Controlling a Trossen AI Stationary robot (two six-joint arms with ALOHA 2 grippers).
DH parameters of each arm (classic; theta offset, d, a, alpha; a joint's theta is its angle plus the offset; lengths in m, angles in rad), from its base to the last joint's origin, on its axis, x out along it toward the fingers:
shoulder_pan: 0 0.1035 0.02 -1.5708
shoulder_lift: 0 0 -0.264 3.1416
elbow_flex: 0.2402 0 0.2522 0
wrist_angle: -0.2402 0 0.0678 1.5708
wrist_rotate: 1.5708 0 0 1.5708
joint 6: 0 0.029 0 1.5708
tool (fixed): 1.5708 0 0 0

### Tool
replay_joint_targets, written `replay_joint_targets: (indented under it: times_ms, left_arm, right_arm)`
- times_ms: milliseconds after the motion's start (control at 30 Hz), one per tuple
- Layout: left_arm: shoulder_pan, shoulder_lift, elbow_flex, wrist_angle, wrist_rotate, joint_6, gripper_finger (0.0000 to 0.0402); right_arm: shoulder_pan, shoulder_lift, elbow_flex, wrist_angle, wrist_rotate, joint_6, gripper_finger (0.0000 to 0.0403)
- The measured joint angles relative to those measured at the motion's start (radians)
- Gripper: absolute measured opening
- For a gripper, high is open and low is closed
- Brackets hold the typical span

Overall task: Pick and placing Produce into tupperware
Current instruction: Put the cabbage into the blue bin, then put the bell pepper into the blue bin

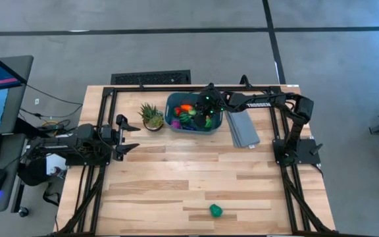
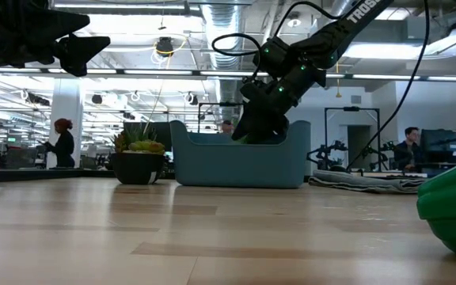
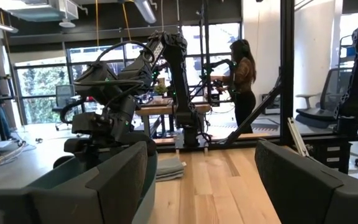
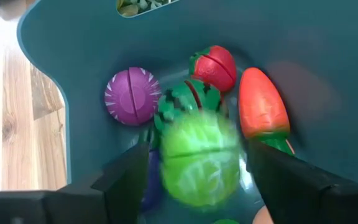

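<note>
The teal tupperware (image 1: 174,105) stands at the table's far middle. My right gripper (image 4: 197,168) hangs open over its right half, slanting down into it. Between the fingers, apart from both, a blurred light-green ball (image 4: 201,158) sits above the other produce in the tub: a purple round piece (image 4: 132,96), a striped watermelon (image 4: 188,99), a red strawberry (image 4: 215,65) and an orange carrot (image 4: 263,106). One green piece (image 1: 216,210) lies alone on the table near its front edge. My left gripper (image 1: 131,135) waits open at the table's left edge, holding nothing.
A spiky potted plant (image 1: 152,117) stands just left of the tub. A folded grey cloth lies to its right. Bare wood stretches between the tub and the front green piece. People (image 2: 60,142) stand in the room beyond the table.
</note>
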Motion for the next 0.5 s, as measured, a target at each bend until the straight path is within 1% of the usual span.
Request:
replay_joint_targets:
  times_ms: [133, 233, 300, 367, 500]
  left_arm:
    - [0.000, 0.000, 0.000, 0.000, 0.000, 0.000, 0.0288]
    - [0.000, 0.000, 0.000, -0.001, -0.001, 0.000, 0.0288]
    - [0.000, 0.000, 0.000, -0.003, -0.001, 0.000, 0.0288]
    - [0.000, 0.000, 0.000, -0.005, 0.000, 0.000, 0.0288]
    - [0.000, 0.000, 0.000, -0.005, -0.001, 0.000, 0.0288]
  right_arm:
    - [0.000, -0.001, 0.000, 0.000, 0.000, 0.007, 0.0339]
    - [0.009, -0.001, 0.000, 0.000, 0.000, 0.007, 0.0360]
    - [0.020, -0.001, 0.000, 0.000, -0.014, 0.006, 0.0366]
    - [0.031, -0.009, 0.000, -0.005, -0.052, 0.000, 0.0367]
    - [0.070, -0.042, 0.001, -0.032, -0.074, -0.029, 0.0361]
